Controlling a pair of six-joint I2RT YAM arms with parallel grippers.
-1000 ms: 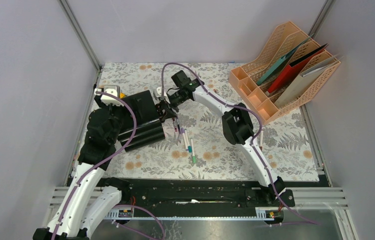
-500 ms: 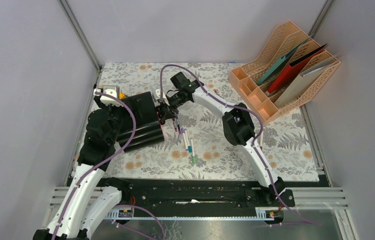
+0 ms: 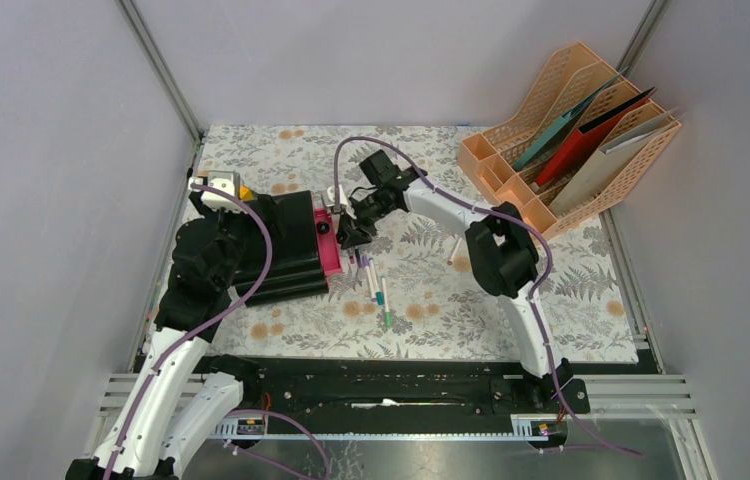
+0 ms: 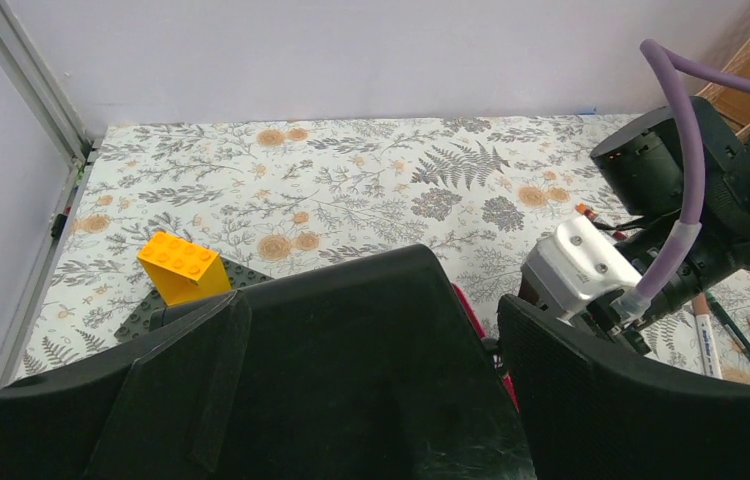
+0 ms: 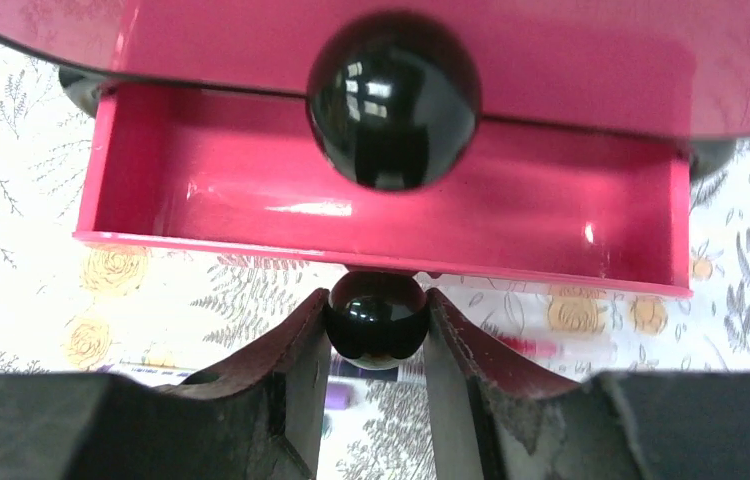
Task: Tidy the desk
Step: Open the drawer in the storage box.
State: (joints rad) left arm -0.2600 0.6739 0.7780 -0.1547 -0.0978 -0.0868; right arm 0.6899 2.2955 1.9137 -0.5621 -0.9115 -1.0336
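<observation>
On the left of the flower-printed desk [image 3: 571, 290] stands a black drawer cabinet [image 3: 281, 240]. One pink drawer [image 3: 331, 246] is drawn out of it to the right. My right gripper [image 3: 346, 236] is shut on that drawer's round black knob [image 5: 376, 318], which sits between the fingers [image 5: 301, 350]. The open drawer tray [image 5: 251, 200] looks empty. A second black knob [image 5: 394, 100] sits on the pink front above it. My left gripper [image 4: 371, 300] is open wide, its fingers above the cabinet's top, with nothing between them.
Several marker pens [image 3: 376, 285] lie on the cloth just right of the drawer. A yellow brick [image 4: 181, 266] sits on a dark studded plate [image 4: 146, 318] behind the cabinet. An orange file organizer [image 3: 561, 140] with folders stands at the back right. A black slotted rail [image 3: 391, 385] runs along the near edge.
My right gripper closed on the knob and drew the pink drawer out to the right; no pink showed before. The right arm's elbow swung right. The left arm stayed put.
</observation>
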